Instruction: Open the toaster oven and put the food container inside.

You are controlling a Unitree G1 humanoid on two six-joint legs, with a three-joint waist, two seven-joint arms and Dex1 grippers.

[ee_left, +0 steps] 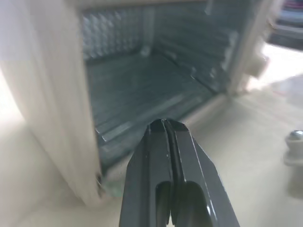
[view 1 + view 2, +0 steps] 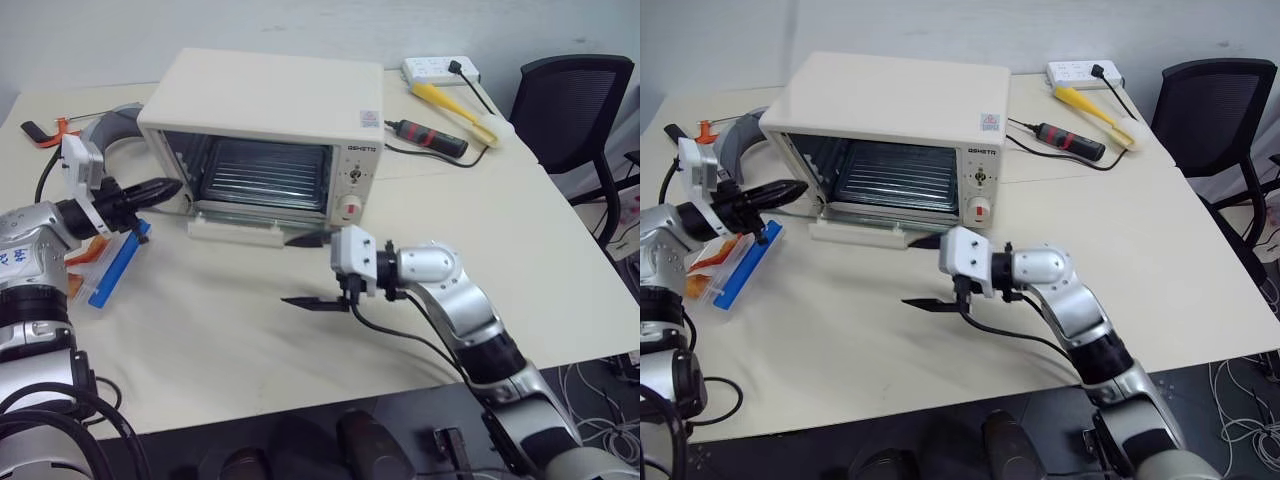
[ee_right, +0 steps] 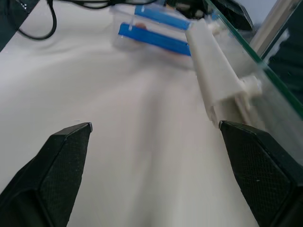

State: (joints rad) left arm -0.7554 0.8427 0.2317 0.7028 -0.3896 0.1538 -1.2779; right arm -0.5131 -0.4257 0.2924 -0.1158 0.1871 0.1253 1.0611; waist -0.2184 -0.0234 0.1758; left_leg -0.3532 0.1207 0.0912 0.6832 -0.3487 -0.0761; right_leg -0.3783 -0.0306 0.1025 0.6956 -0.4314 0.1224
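Toaster oven (image 2: 270, 110) sits at far-centre of the surface (image 2: 300, 330), door (image 2: 240, 225) dropped partway w/ its white bar handle at the near edge; wire rack (image 2: 262, 172) visible inside, red knob (image 2: 349, 208) on the right control strip. Food container (image 2: 112, 262), clear w/ blue clips & orange pieces, lies on the surface left of the oven, near its left front corner, not inside. Left tool (image 2: 165, 188) is closed, fingers pressed tip to tip, nothing in it; it hangs above the container's far end, pointing right at the oven's left front corner. Right tool (image 2: 308, 270) is wide open & empty, pointing left, just in front of the door's right end; one finger (image 2: 305, 241) near the handle, the other (image 2: 312, 303) nearer, over bare surface. Far right: power strip (image 2: 440, 70), yellow tool (image 2: 455, 108), black & red tool (image 2: 428, 138). Black chair (image 2: 575, 105) beyond the right edge.
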